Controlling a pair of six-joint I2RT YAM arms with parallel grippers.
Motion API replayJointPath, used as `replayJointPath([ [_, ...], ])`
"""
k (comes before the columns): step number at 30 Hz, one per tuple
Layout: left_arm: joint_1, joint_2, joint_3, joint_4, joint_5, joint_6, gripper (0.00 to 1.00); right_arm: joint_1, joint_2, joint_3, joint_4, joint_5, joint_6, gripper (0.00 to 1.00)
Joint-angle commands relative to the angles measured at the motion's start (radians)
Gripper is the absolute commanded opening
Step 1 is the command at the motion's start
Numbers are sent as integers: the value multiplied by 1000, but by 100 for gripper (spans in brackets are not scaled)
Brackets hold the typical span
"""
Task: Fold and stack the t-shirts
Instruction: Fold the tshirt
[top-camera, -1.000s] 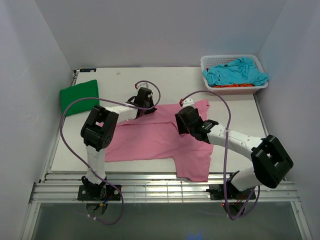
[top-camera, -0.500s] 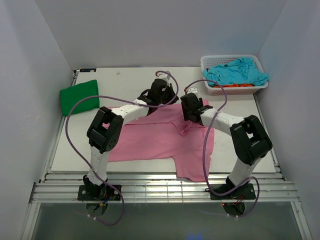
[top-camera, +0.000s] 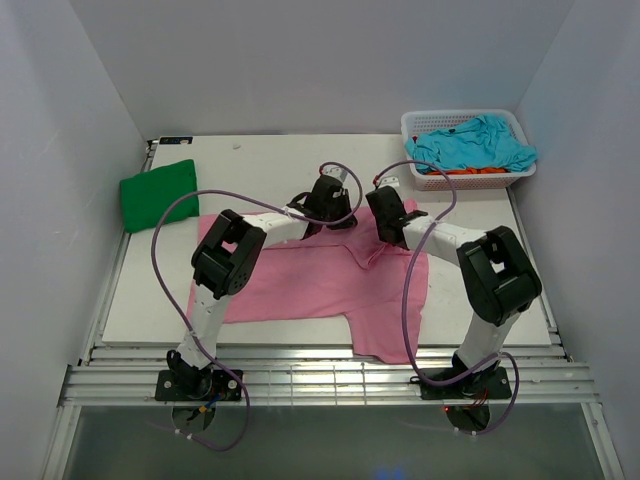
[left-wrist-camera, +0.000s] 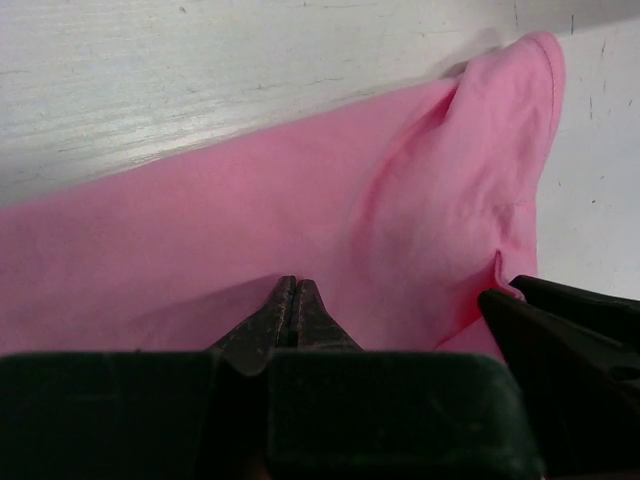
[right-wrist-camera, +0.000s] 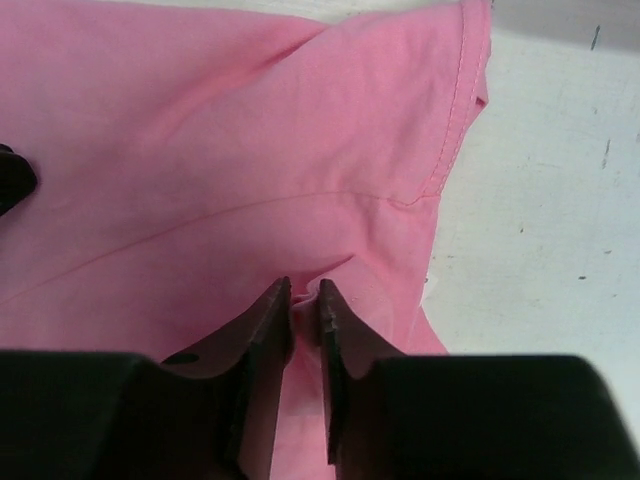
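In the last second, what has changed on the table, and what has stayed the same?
The left gripper moved right along the pink t-shirt's far edge; the right gripper moved away from its base to the same edge. The right one now pinches pink cloth there; the left one is shut and empty, close by. The green t-shirt, the basket and its turquoise t-shirt stayed put.

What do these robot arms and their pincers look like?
The left arm and right arm are white tubes with bulky black joint housings, a purple cable looping along each. The left gripper and right gripper have two dark, tapered fingers.
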Motion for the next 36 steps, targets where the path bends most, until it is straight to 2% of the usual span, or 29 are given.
replayJointPath([
  [1, -8, -23, -2, 1, 4, -6, 0, -3, -48, -24, 32, 10, 7, 22],
  [5, -10, -20, -3, 2, -1, -8, 0, -1, -106, -63, 15, 27, 19, 11],
  [9, -11, -18, -2, 1, -4, -8, 0, 11, -175, -115, -27, 55, 48, 10],
  [16, -11, -20, 1, -2, -4, -8, 0, 60, -292, -202, -112, 76, 131, 20],
  [30, -14, -32, 3, -24, -10, 18, 0, 284, -433, -222, -356, 139, 318, 35],
  [33, -14, -38, 3, -28, -12, 23, 0, 295, -484, -225, -340, 151, 309, 36],
  [36, -14, -44, 3, -30, -12, 23, 0, 293, -490, -244, -245, 171, 255, 39],
])
